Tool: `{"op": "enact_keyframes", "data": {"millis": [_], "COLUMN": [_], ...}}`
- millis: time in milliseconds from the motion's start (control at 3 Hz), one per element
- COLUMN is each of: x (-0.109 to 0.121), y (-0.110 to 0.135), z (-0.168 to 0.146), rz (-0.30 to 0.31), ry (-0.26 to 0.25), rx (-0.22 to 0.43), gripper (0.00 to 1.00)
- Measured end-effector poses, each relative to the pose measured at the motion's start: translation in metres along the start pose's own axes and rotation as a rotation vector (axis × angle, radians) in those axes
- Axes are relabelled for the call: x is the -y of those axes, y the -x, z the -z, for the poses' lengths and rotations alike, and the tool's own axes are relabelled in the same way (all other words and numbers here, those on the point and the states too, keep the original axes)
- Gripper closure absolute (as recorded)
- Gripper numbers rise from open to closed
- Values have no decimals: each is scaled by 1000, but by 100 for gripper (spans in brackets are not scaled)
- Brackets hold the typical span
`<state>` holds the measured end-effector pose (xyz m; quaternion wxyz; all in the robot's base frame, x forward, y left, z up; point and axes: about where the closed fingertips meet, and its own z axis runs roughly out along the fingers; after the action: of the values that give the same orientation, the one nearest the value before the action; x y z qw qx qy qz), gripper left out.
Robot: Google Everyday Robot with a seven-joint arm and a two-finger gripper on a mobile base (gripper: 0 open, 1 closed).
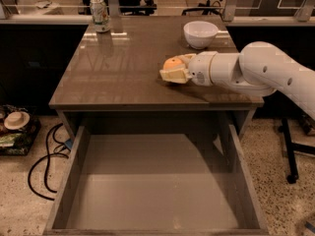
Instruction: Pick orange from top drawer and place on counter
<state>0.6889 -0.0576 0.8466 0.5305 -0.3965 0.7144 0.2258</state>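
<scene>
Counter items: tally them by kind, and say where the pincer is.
can: 1
white bowl: 1
orange: 1, gripped by the pincer over the counter, right of centre
Total: 3
</scene>
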Motion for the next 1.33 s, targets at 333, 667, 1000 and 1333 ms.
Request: {"op": "enact_keyframes", "data": {"millis": [333, 667, 1000, 1333], "x": [8, 8, 8, 8], "y": [-10, -9, -9, -8], "z": [-7, -6, -6, -6], "rz": [-9, -10, -10, -10], "ry": [-4, -4, -3, -3], "rx": [8, 8, 8, 8], "gripper": [100, 81, 50, 28]}}
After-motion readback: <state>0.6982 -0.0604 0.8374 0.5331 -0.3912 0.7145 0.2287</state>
